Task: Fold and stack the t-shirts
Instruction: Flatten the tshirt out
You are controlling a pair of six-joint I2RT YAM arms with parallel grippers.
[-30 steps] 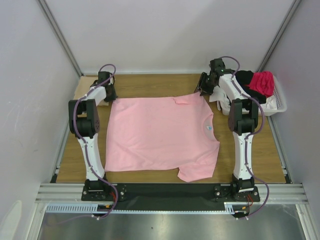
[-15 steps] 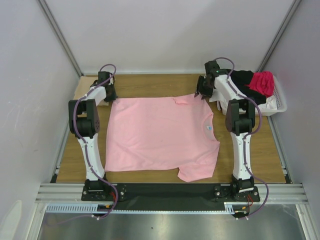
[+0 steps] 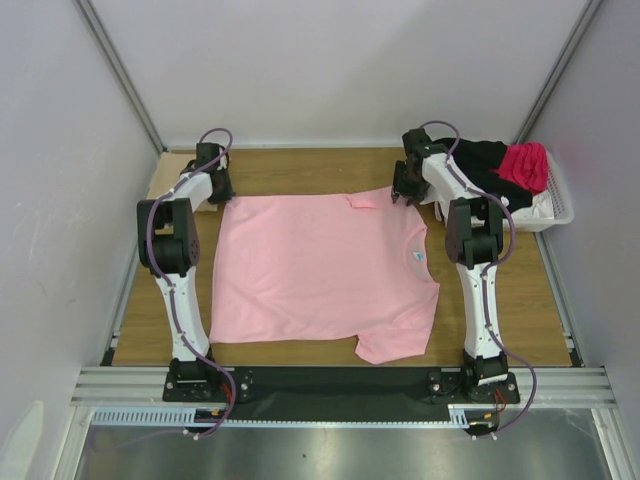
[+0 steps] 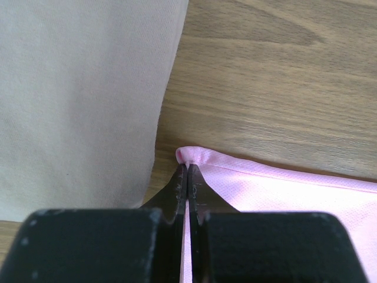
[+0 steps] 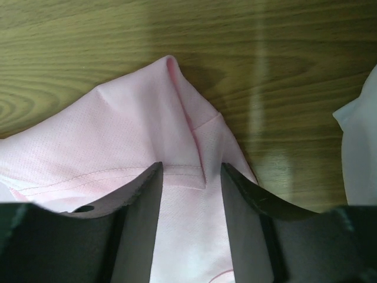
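A light pink t-shirt lies spread flat on the wooden table. My left gripper is at its far left corner, shut on the hem corner of the pink shirt. My right gripper is at the far right corner, over the folded sleeve; in the right wrist view it is open with the pink sleeve cloth between its jaws. A tan shirt lies folded just left of the left gripper. Black and magenta shirts lie in the basket.
A white plastic basket stands at the back right, close behind the right arm. The tan cloth also shows at the back left corner. Grey walls enclose the table on three sides.
My right gripper has lowered onto the pink shirt's far right sleeve. The left gripper and the shirt have not moved.
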